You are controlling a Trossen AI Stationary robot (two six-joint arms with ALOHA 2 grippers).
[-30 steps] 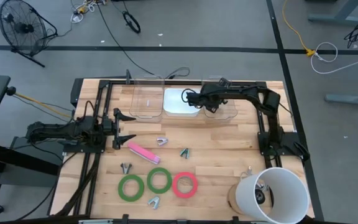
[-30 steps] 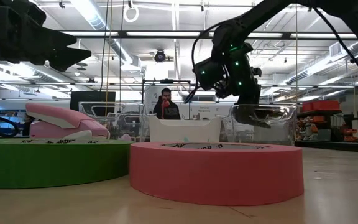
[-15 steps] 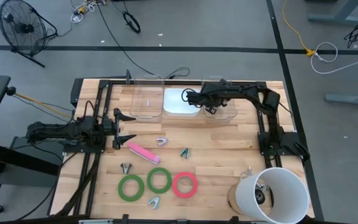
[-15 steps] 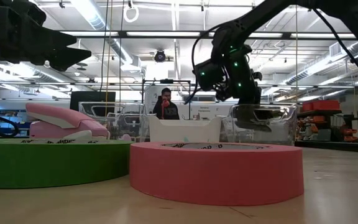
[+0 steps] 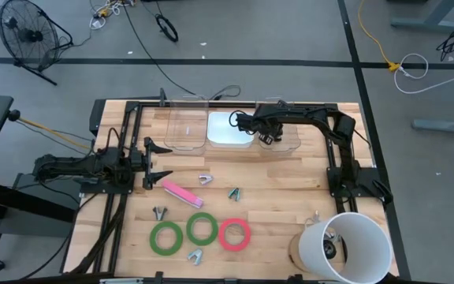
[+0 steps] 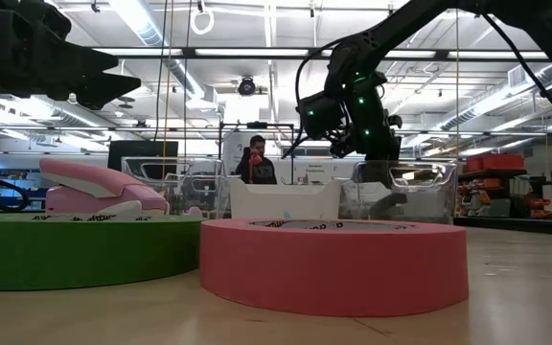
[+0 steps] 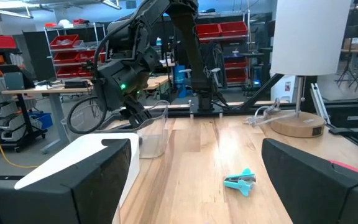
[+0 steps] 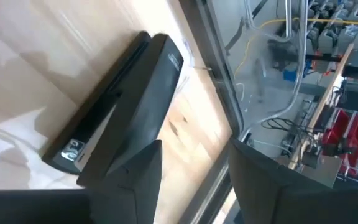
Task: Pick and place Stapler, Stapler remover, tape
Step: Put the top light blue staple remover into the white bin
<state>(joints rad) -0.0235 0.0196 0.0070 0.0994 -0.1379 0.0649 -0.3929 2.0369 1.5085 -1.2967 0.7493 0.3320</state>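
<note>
Right wrist view shows a black stapler (image 8: 114, 106) lying in the clear bin (image 5: 280, 139), with the right gripper (image 8: 194, 180) just above it, fingers parted and holding nothing. If the fingers rise crooked they could snag the stapler or bin wall. A white bin (image 5: 228, 129) and another clear bin (image 5: 186, 129) look empty. Tape (image 5: 234, 234) rolls wait near the front. The left gripper (image 5: 158, 162) waits spread wide.

Stapler (image 8: 120, 106) inside right bin (image 5: 288, 143)
</note>
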